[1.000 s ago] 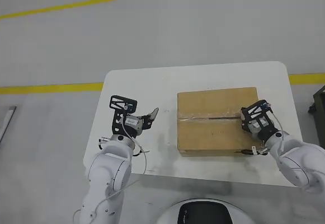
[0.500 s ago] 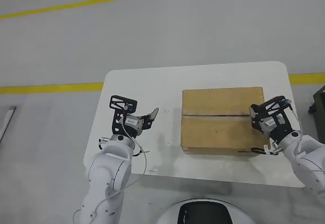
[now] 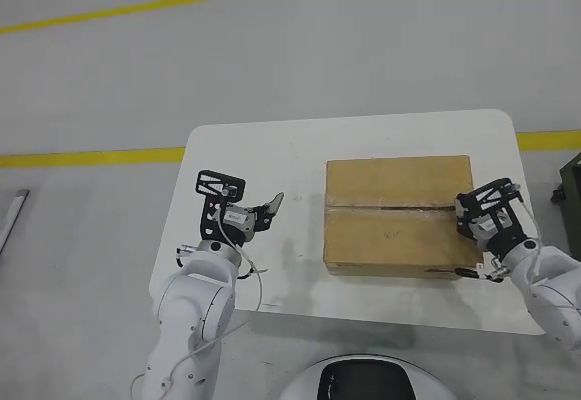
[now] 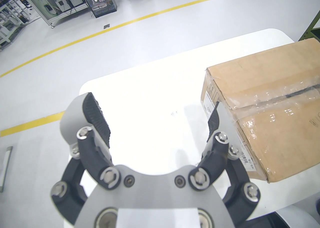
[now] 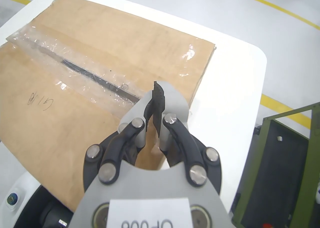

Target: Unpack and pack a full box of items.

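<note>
Top: brown cardboard box (image 3: 395, 215), flaps closed, on the table's (image 3: 260, 150) right half.
Left wrist: left gripper (image 4: 153, 103) spread wide, beside the box's labelled end, not touching.
Right wrist: right gripper (image 5: 155, 98) pinched together over the end of the clear-taped seam (image 5: 82, 71).

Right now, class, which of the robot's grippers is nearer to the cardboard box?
Right. The right gripper is at one end of the cardboard box, by its taped seam. The left gripper is over the table, apart from the other end.
</note>
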You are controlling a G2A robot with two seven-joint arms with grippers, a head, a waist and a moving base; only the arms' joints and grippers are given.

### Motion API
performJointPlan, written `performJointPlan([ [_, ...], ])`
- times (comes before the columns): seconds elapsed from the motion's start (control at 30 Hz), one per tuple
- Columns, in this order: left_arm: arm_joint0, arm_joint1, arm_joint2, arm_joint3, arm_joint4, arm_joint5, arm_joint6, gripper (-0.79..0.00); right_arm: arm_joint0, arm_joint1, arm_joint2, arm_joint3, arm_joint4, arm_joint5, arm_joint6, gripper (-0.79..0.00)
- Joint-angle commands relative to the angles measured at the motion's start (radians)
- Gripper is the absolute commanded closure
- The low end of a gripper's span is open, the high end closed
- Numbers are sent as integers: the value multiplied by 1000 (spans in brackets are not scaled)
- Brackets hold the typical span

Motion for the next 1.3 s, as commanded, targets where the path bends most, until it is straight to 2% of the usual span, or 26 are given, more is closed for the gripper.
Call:
performJointPlan([
  [0.0, 0, 0, 0, 0, 0, 0, 0, -785, 5, -2, 8, -7, 11, 2, -19, 0],
  [0.17, 0, 0, 0, 0, 0, 0, 0, -785, -18, -7, 104, -33, 109, 17, -79, 0],
  [0.3, 2, 0, 0, 0, -1, 1, 4, -785, -73, -10, 192, -10, 117, 69, -129, 0],
  [0.37, 14, 1, -1, 0, 0, 2, 25, -785, -102, -13, 200, 14, 98, 84, -151, 0],
  [0.57, 35, 4, 1, -15, 0, -3, 39, -785, -102, -27, 96, 104, 10, 81, -219, 0],
  [0.73, 52, 6, 1, -30, 3, -2, 44, -785, -35, -43, -34, 159, -29, 32, -256, 0],
  [0.97, 82, 10, -19, -63, 8, 8, 50, -785, 90, -71, -174, 218, -75, 26, -270, 0],
  [1.1, 99, 12, -27, -85, 3, 1, 57, -785, 116, -81, -173, 199, -97, 113, -274, 0],
  [1.27, 116, 13, -21, -113, -16, 5, 83, -785, 40, -73, -55, 85, -143, 168, -274, 0],
])
